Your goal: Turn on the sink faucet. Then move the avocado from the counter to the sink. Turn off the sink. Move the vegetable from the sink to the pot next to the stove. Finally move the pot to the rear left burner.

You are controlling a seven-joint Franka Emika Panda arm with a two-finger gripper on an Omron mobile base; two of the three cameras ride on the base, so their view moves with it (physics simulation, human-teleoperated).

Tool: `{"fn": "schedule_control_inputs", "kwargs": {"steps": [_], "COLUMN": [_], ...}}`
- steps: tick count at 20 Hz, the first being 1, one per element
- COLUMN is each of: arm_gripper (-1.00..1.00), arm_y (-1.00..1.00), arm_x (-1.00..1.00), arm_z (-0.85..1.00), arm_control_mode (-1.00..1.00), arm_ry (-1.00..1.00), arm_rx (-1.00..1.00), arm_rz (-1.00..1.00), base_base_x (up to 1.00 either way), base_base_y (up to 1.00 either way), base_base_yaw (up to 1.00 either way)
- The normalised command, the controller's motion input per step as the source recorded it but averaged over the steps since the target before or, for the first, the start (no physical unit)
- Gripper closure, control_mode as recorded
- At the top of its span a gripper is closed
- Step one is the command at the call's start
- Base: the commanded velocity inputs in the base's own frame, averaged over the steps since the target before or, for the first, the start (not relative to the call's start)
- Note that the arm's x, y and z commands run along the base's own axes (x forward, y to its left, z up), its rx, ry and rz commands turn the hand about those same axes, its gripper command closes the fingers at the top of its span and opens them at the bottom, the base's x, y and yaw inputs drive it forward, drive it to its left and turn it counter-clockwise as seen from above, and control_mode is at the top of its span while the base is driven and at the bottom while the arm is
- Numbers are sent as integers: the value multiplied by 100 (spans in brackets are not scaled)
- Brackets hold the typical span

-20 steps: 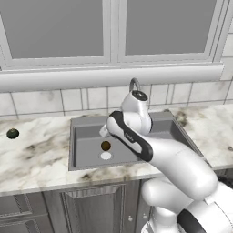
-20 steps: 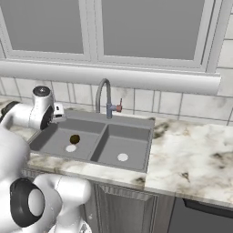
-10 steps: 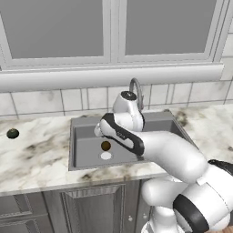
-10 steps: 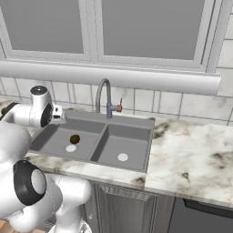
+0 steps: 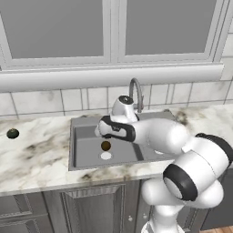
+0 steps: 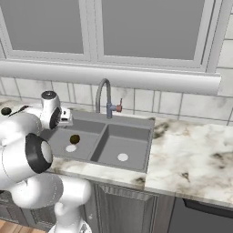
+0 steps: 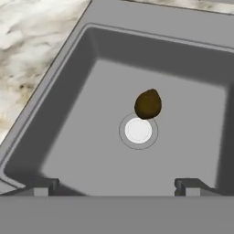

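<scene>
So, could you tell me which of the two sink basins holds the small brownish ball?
The basin farther from the grey gooseneck tap's red-tipped lever: the brownish-olive ball sits beside its pale drain.

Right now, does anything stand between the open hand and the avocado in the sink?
Nothing visible does. The avocado lies alone on the floor of the sink, beside the drain, and the hand hangs open above that basin.
</scene>
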Motion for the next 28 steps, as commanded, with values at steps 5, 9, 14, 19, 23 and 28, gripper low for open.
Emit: {"fn": "schedule_control_inputs", "kwargs": {"steps": [5, 9, 14, 19, 23, 28], "arm_gripper": [-100, -100, -100, -100, -100, -100], "arm_y": [-2, -3, -2, 0, 0, 0], "arm_x": [37, 41, 42, 43, 27, 23], "arm_z": [-36, -34, -31, -21, -20, -29], "arm_control_mode": [-100, -100, -100, -100, -100, -100], "arm_ry": [1, 2, 3, 5, 6, 2], "arm_rx": [0, 0, 0, 0, 0, 0], "arm_rz": [-13, -13, -11, -6, -2, -2], "base_base_x": [0, 0, 0, 0, 0, 0], "base_base_y": [0, 0, 0, 0, 0, 0], "base_base_yaw": [0, 0, 0, 0, 0, 0]}}
